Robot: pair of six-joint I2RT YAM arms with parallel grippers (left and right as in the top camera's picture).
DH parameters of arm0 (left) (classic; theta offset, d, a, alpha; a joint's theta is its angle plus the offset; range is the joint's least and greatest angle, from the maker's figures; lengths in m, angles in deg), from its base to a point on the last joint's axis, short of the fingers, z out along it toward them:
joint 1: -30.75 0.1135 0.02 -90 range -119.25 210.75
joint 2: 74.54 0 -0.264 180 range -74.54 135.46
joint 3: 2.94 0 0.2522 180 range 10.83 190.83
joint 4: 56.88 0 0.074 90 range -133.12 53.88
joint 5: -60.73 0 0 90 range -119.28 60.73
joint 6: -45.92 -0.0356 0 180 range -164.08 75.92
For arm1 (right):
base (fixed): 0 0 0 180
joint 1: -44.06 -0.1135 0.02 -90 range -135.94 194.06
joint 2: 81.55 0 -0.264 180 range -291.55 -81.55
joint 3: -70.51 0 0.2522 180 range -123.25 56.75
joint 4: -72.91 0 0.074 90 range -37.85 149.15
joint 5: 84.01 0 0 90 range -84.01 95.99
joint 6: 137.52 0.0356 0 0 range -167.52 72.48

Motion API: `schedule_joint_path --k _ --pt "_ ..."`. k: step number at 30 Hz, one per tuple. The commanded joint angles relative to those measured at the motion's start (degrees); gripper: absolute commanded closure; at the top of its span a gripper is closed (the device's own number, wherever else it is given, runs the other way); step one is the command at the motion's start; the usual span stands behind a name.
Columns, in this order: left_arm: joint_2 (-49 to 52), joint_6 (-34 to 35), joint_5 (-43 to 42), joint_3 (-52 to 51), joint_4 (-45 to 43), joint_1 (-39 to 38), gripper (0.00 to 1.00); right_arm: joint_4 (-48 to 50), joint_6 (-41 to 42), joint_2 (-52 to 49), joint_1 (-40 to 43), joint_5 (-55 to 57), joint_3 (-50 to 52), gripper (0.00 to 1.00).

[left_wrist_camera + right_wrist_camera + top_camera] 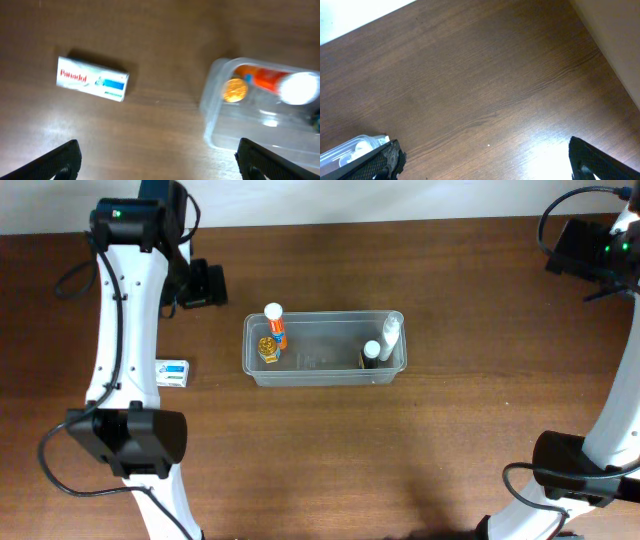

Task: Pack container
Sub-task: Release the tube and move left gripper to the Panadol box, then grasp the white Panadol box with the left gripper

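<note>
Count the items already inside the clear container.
4. At the left end of the container, an orange bottle and a gold-lidded jar; at its right end, a white bottle and a dark white-capped bottle. More could be hidden.

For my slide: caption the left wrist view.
Open left gripper over the table, Panadol box lying outside the part-filled container.

The clear, rimmed, round-cornered rectangular container (330,340) stands upright, open-topped, in the middle of the table (450,430).
</note>
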Motion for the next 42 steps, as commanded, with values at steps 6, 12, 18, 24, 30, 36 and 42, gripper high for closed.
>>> schedule_joint_path --k 6,12,18,24,30,36,42 --pt "-2.1 0.9 -0.5 -7.3 -0.9 5.5 0.01 -0.3 -0.4 1.0 0.1 0.7 -0.9 0.02" --pt "-2.1 2.9 -0.4 -7.4 -2.8 7.6 0.01 -0.3 -0.4 1.0 0.1 0.7 -0.9 0.02" --pt "-2.1 10.8 -0.4 -11.8 -8.7 7.9 0.01 -0.3 -0.4 1.0 0.1 0.7 -0.9 0.02" --pt "-2.1 20.7 -0.3 -22.8 -18.4 8.2 0.01 -0.3 -0.4 1.0 0.1 0.7 -0.9 0.02" --pt "-2.1 28.9 -0.5 -35.0 -25.7 11.7 0.02 -0.3 -0.4 1.0 0.1 0.7 -0.9 0.01" --pt "-2.1 30.9 -0.9 -42.5 -29.9 15.5 0.02 -0.3 -0.4 1.0 0.1 0.7 -0.9 0.01" --pt "-2.1 30.9 -0.9 -46.8 -33.6 17.6 0.02 -0.3 -0.4 1.0 0.1 0.7 -0.9 0.02"
